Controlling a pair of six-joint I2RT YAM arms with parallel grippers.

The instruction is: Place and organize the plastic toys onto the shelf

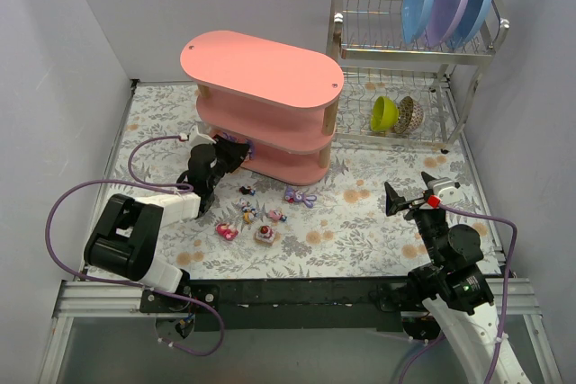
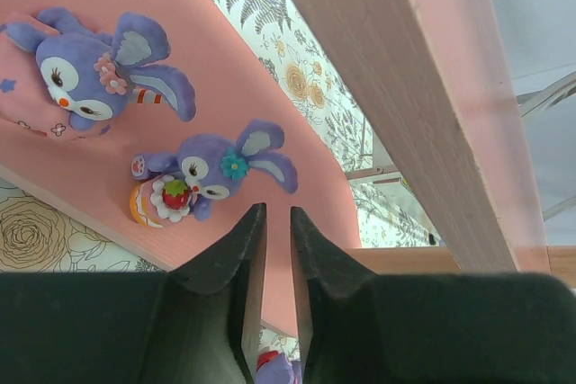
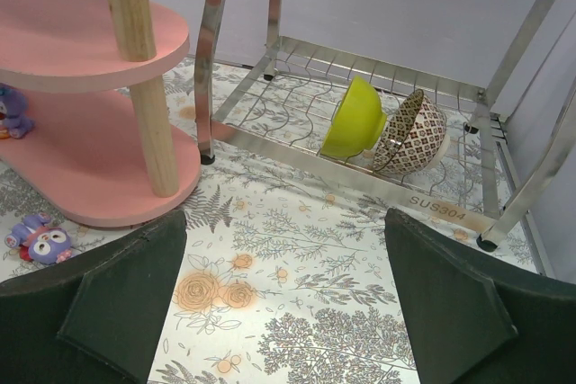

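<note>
Pink shelf [image 1: 261,65], three oval tiers on pale wooden posts, at the far middle of a floral-patterned table [image 1: 378,222]. Left gripper [image 1: 236,152] pushed in low at the shelf's left end, under the middle tier and level with the bottom one, probably angled that way to clear the board above.

Seen from the left wrist: black fingers [image 2: 225,267] parted by only a thin slit, nothing between them. Just beyond the tips, on the bottom tier, a small purple bunny [image 2: 216,168] with a teal flower, lying on its side against a strawberry-topped cake piece [image 2: 166,197]. Further along the same tier, a bigger purple bunny [image 2: 99,78] with a pink flower. Looks like sorting by kind, bunnies side by side. Reads as letting go rather than gripping, since the toy lies apart from the tips.

About six toys loose on the table in front of the shelf, among them another purple bunny [image 1: 298,196] and a red-and-pink cake [image 1: 265,234]. Leaves a good half of the job to do, by that count.

Right gripper [image 1: 416,193] off to the right, well apart from the toys, spread wide and empty, facing a wire dish rack [image 3: 423,200] with a green bowl [image 3: 353,119] and a patterned bowl [image 3: 409,132]. Probably parked clear of the left arm's reach.
</note>
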